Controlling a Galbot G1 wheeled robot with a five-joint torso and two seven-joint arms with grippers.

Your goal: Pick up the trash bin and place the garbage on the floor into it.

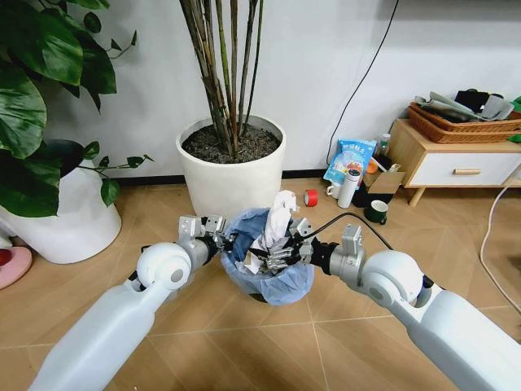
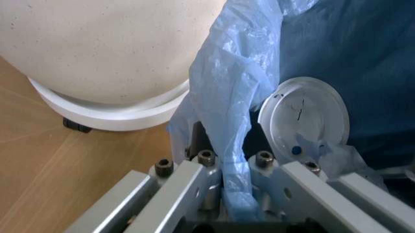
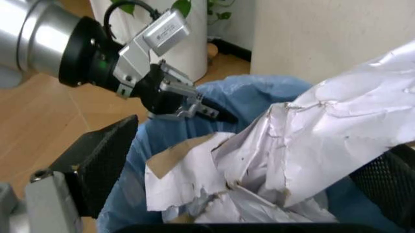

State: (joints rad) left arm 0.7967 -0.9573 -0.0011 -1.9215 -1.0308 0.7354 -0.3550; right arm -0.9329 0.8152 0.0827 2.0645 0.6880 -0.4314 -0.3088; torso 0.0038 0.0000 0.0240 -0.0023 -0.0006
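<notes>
The trash bin (image 1: 281, 281), small and lined with a crinkly light-blue bag, stands on the wooden floor between my arms. My left gripper (image 1: 221, 240) is shut on its rim and bag; the left wrist view has the blue bag (image 2: 227, 97) pinched between the fingers (image 2: 188, 179), with a white round lid (image 2: 303, 119) inside the bin. My right gripper (image 1: 281, 259) hovers over the bin's mouth, open, its fingers (image 3: 97, 160) spread wide around a large crumpled white paper wad (image 3: 311, 141) of garbage sticking up out of the bin (image 3: 259, 92). The left gripper (image 3: 194, 104) also shows on the rim in the right wrist view.
A big white planter (image 1: 232, 175) with bamboo stands right behind the bin, another white pot (image 1: 73, 220) at left. A red tape roll (image 1: 311, 197), blue snack bag (image 1: 350, 160), white cup (image 1: 348, 187) and dark mug (image 1: 376, 212) lie by a wooden cabinet (image 1: 456, 163).
</notes>
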